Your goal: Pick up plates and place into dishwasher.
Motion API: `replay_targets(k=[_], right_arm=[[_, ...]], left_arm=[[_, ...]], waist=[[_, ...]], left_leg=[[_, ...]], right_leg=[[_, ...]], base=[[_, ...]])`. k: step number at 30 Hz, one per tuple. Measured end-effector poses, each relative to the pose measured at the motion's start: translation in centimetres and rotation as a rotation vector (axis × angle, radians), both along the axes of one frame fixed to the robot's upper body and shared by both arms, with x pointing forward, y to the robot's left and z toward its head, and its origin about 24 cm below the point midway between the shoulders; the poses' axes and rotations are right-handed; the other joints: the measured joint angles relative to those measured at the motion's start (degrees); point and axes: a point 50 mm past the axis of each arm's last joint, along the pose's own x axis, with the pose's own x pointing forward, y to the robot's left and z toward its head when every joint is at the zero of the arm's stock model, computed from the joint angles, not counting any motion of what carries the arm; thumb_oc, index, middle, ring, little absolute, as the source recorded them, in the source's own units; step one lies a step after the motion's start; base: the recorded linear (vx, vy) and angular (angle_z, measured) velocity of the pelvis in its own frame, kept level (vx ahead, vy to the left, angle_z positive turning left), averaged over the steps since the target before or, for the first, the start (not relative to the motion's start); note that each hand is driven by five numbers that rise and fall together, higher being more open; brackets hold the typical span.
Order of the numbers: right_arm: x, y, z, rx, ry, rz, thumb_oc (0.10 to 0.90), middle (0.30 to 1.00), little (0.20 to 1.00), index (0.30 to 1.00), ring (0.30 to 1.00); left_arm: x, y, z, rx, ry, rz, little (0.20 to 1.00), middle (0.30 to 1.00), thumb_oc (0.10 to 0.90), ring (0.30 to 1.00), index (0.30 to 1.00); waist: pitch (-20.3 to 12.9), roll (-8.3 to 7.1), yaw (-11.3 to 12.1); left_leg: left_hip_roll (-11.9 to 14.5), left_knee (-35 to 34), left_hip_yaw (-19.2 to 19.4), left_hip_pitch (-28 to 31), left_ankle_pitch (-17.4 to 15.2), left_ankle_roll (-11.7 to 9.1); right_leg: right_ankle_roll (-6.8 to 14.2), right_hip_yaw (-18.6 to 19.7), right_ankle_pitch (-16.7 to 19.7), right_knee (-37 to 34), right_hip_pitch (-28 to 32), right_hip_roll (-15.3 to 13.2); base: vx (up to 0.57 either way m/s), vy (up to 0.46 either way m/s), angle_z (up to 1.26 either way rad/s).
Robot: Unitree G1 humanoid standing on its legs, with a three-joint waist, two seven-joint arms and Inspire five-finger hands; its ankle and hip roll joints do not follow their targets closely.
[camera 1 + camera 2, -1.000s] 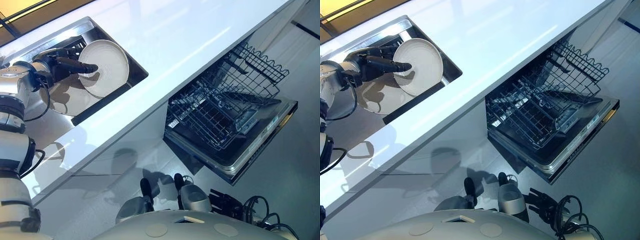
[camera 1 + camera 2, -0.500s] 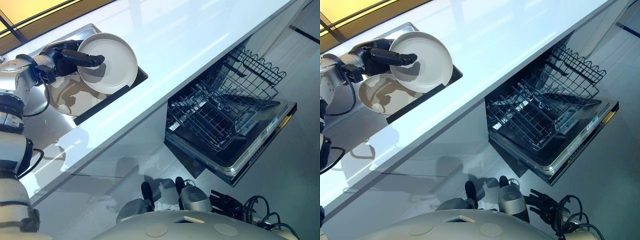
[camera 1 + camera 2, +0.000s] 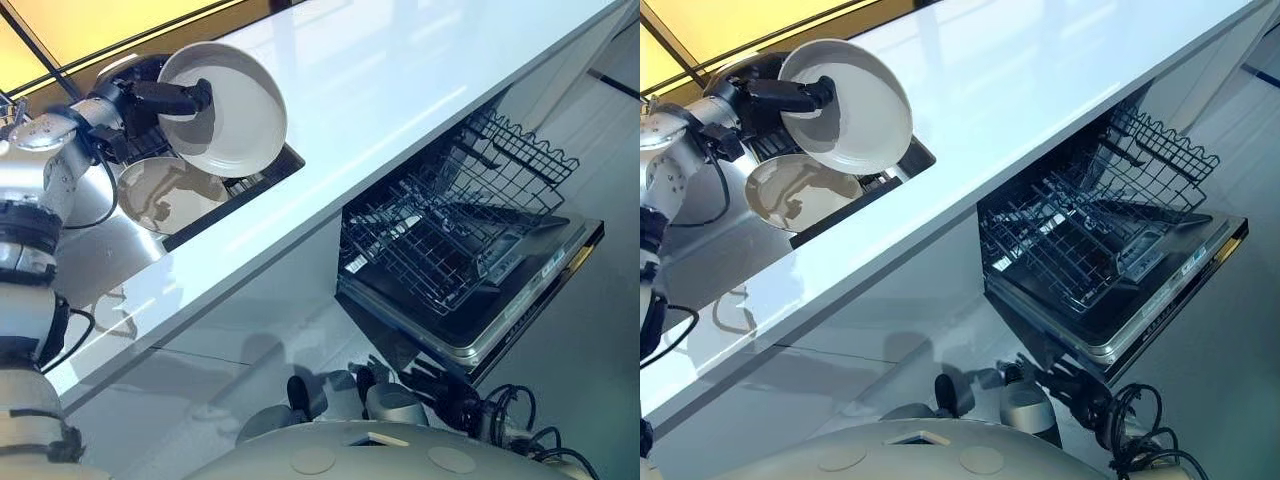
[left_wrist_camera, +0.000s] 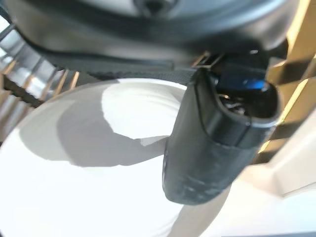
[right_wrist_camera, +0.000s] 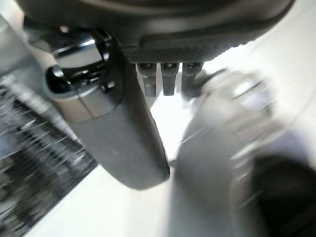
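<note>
White glossy desk runs diagonally across scene, top bare and reflective. Steel sink sunk into desk at its left part, front wall dark; dark slatted grid inside basin. Yellow-lit panel behind desk's far edge, crossed by thin dark bar. Pale cabinet front below desk's near edge. Grey floor at lower right.
</note>
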Motion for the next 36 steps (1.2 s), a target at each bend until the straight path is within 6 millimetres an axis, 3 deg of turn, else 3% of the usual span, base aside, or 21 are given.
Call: replay_targets(k=[3, 7, 10, 14, 17, 19, 23, 25, 26, 28, 31, 33, 36], right_arm=[[1.3, 1.7, 0.4, 0.031, -0.072, 0.048, 0.8, 0.9, 0.9, 0.9, 0.9], [3.2, 3.5, 2.1, 0.055, -0.189, 0.161, 0.8, 0.9, 0.9, 0.9, 0.9], [5.2, 6.1, 4.9, 0.199, -0.345, 0.184, 0.8, 0.9, 0.9, 0.9, 0.9], [7.3, 9.2, 9.1, 0.596, -0.566, 0.123, 0.8, 0.9, 0.9, 0.9, 0.9], [8.4, 9.9, 12.1, 0.747, -0.709, 0.098, 0.8, 0.9, 0.9, 0.9, 0.9], [8.6, 9.3, 12.7, 0.732, -0.713, 0.094, 0.8, 0.9, 0.9, 0.9, 0.9], [9.5, 6.4, 14.3, 0.6, -0.783, 0.008, 0.8, 0.9, 0.9, 0.9, 0.9], [10.4, 4.2, 15.9, 0.337, -0.883, -0.063, 0.8, 0.9, 0.9, 0.9, 0.9], [10.7, 1.7, 17.3, 0.077, -0.945, -0.129, 0.8, 0.9, 0.9, 0.9, 0.9], [10.5, -2.0, 19.1, -0.282, -1.001, -0.258, 0.8, 0.9, 0.9, 0.9, 0.9], [9.4, -6.0, 21.8, -0.571, -1.088, -0.459, 0.8, 0.9, 0.9, 0.9, 0.9], [9.2, -6.5, 23.3, -0.67, -1.149, -0.477, 0.8, 0.9, 0.9, 0.9, 0.9], [10.1, -4.7, 26.1, -0.775, -1.297, -0.383, 0.8, 0.9, 0.9, 0.9, 0.9]], left_arm=[[-0.4, 0.6, -0.9, 0.069, -0.018, 0.079, 0.2, 0.3, 0.1, 0.3, 0.3], [-1.0, 1.1, -0.4, 0.139, -0.109, 0.148, 0.2, 0.3, 0.1, 0.3, 0.3], [-2.2, 1.6, -0.1, 0.119, -0.212, 0.206, 0.2, 0.3, 0.1, 0.3, 0.3], [-3.0, 2.2, 0.1, 0.107, -0.302, 0.266, 0.2, 0.3, 0.1, 0.3, 0.3], [-3.4, 1.9, 0.6, 0.122, -0.355, 0.281, 0.2, 0.3, 0.1, 0.3, 0.3], [-3.7, 1.2, 1.3, 0.16, -0.412, 0.27, 0.2, 0.3, 0.1, 0.3, 0.3], [-4.5, 1.1, 1.9, 0.233, -0.5, 0.291, 0.2, 0.3, 0.1, 0.3, 0.3], [-5.4, 1.7, 1.9, 0.242, -0.521, 0.332, 0.2, 0.3, 0.1, 0.3, 0.3], [-6.0, 2.0, 2.0, 0.251, -0.538, 0.352, 0.2, 0.3, 0.1, 0.3, 0.3], [-7.1, 2.2, 1.9, 0.252, -0.564, 0.378, 0.2, 0.3, 0.1, 0.3, 0.3], [-8.1, 2.2, 1.7, 0.286, -0.577, 0.403, 0.2, 0.3, 0.1, 0.3, 0.3], [-8.1, 2.3, 1.6, 0.292, -0.573, 0.419, 0.2, 0.3, 0.1, 0.3, 0.3], [-7.6, 1.9, 1.5, 0.311, -0.556, 0.423, 0.2, 0.3, 0.1, 0.3, 0.3]], waist=[[-1.1, 0.05, 0.4], [-1.2, 0.0, 1.7], [-1.4, -0.27, 2.0], [-1.6, -0.46, 2.2], [-1.8, -0.78, 2.2], [-2.1, -1.33, 2.2], [-2.1, -1.38, 1.7], [-2.1, -1.36, 1.1], [-2.1, -1.37, 1.0], [-2.1, -1.34, 0.3], [-2.1, -1.26, -0.4], [-2.0, -1.0, -1.4], [-1.9, -0.22, -2.5]], left_leg=[[0.0, 0.0, -0.5, 0.0, 0.0, -0.1], [0.0, 0.1, -0.9, -0.2, 0.1, -0.2], [0.0, 0.2, -1.4, -0.7, 0.2, -0.3], [0.0, 0.2, -1.6, -0.9, 0.3, -0.3], [0.0, 0.1, -1.7, -1.1, 0.3, -0.3], [-0.1, 0.0, -2.0, -1.5, 0.4, -0.3], [-0.3, 0.1, -2.1, -1.9, 0.5, -0.2], [-0.2, 0.1, -1.2, -1.9, 0.5, -0.2], [-0.1, 0.1, -0.6, -2.0, 0.4, -0.2], [-0.1, 0.1, -0.3, -1.9, 0.2, -0.2], [0.0, 0.1, 0.7, -1.5, -0.1, -0.3], [0.1, 0.1, 1.1, -1.4, -0.2, -0.3], [0.4, -0.1, 2.1, -0.8, -0.4, -0.5]], right_leg=[[-0.1, -0.6, 0.1, -0.7, 0.6, 0.0], [-0.2, -1.2, 0.2, -1.2, 0.7, 0.0], [-0.3, -1.3, 0.4, -1.7, 0.7, 0.1], [-0.2, -1.3, 0.4, -1.8, 0.7, 0.0], [-0.2, -1.3, 0.4, -2.0, 0.7, -0.1], [-0.2, -1.3, 0.4, -2.1, 0.6, -0.1], [0.0, -0.7, 0.6, -2.7, 0.5, -0.2], [0.0, 0.1, 0.6, -2.6, 0.2, -0.1], [0.0, 0.7, 0.7, -2.6, -0.2, 0.0], [0.1, 1.0, 0.7, -2.6, -0.3, 0.0], [0.0, 2.2, 0.7, -2.6, -0.4, 0.0], [0.1, 2.5, 0.7, -2.6, -0.4, 0.1], [0.0, 3.7, 1.0, -2.7, -0.3, 0.3]], base=[[-0.1, -0.062, 0.08], [-0.11, -0.075, 0.07], [-0.1, -0.062, 0.07], [-0.08, -0.039, 0.06], [-0.05, -0.012, 0.03], [-0.05, 0.0, 0.09], [-0.01, 0.006, 0.03], [-0.01, 0.025, -0.15], [-0.02, 0.045, -0.2], [-0.01, 0.043, -0.16], [-0.01, 0.036, -0.18], [-0.01, 0.025, -0.13], [-0.01, 0.019, -0.25]])
